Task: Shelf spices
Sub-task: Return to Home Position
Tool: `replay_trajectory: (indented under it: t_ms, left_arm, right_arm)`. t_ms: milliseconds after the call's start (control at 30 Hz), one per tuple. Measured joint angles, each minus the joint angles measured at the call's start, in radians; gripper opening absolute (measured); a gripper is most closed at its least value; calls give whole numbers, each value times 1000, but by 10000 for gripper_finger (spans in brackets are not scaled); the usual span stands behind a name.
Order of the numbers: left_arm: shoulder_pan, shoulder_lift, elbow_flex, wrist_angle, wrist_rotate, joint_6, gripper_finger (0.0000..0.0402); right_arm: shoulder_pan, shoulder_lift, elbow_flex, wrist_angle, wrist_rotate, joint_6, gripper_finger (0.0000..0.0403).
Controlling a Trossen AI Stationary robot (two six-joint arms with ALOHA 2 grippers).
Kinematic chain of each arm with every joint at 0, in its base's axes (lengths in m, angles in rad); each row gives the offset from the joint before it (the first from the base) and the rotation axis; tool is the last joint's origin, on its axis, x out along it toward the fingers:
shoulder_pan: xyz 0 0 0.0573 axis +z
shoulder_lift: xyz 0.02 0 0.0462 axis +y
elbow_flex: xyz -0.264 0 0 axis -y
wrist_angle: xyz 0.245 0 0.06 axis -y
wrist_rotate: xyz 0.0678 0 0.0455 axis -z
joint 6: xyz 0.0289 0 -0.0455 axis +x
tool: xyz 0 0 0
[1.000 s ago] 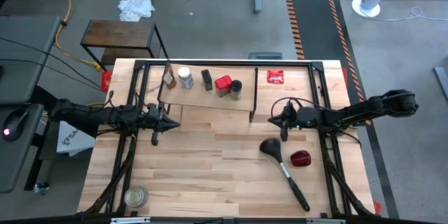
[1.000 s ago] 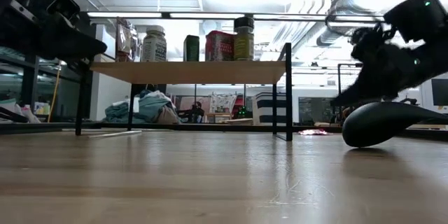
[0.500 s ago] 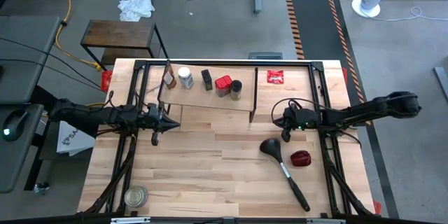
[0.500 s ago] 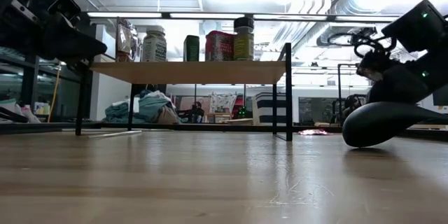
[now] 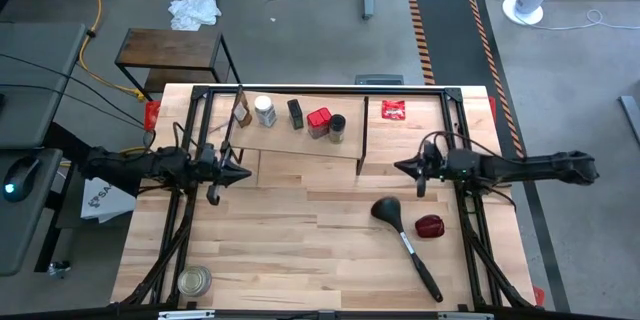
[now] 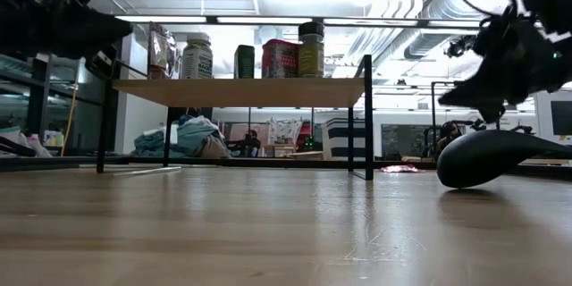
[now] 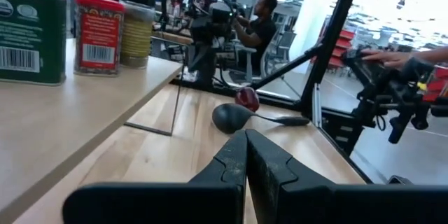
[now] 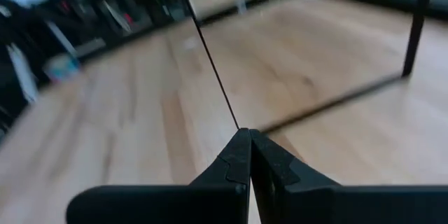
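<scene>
While poised just off the front left corner of the shelf (image 5: pixel 290 143): left gripper (image 5: pixel 244 172), fingers pressed together, clamped on nothing, tip aimed rightward past the shelf's front edge. Off the shelf's front right corner, near its leg: right gripper (image 5: pixel 398 168), likewise closed tight and empty, tip aimed back at the shelf.

On the shelf's plywood top, in a row from its left end: brown packet (image 5: pixel 242 110), white-capped jar (image 5: pixel 264 110), small black box (image 5: pixel 295 112), red square tin (image 5: pixel 319 120), dark-lidded glass jar (image 5: pixel 337 127). All upright, tin and glass jar just beside each other.

Right of the shelf, on the table (image 5: pixel 300 250): flat red packet (image 5: pixel 394 109). In front of the shelf's right end: black ladle (image 5: pixel 386 212), small red object (image 5: pixel 429 226) near its handle. Well in front of the shelf's left end: metal-lidded jar (image 5: pixel 194 281).
</scene>
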Motion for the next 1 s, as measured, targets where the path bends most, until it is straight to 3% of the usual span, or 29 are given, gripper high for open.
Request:
replay_trajectory:
  t_ms: [367, 1000]
  left_arm:
    - [0, -1, 0, -2, 20, 0, 1]
    - [0, 0, 0, -2, 19, 0, 1]
  right_arm:
    - [-2, -348, 0, 3, -1, 0, 0]
    - [-5, -328, 0, 1, 0, 0, 0]
